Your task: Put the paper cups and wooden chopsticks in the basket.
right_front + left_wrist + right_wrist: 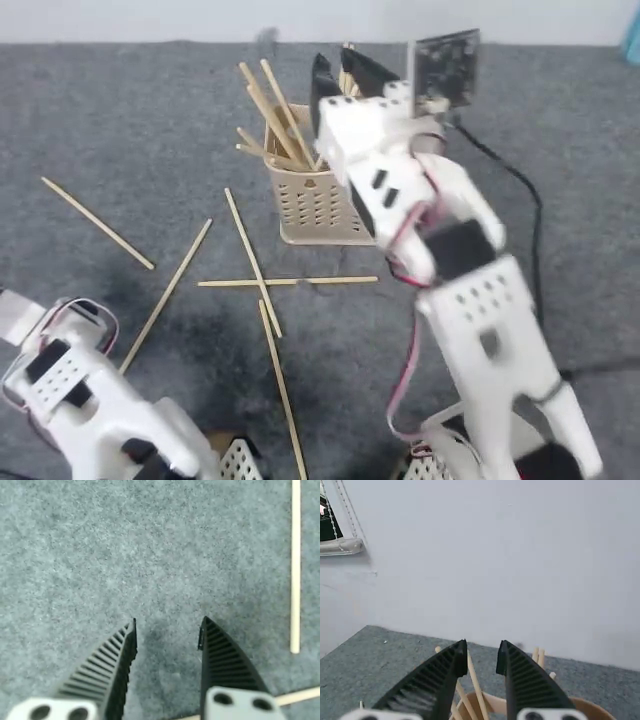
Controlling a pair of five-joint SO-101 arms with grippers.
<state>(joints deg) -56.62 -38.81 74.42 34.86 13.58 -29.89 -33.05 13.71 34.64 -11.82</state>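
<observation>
Currently: right claw (481, 651) released, over basket (312, 205); left claw (167, 627) released above worktop (120, 130). Next, probably: fetch loose chopsticks (252, 262).

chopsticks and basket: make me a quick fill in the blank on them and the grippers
1. ___ loose chopsticks lie on the grey mat.
2. The right gripper hangs above the basket, its jaws ___.
3. The left gripper, open over the mat, holds ___.
Missing: five; open; nothing.
</observation>
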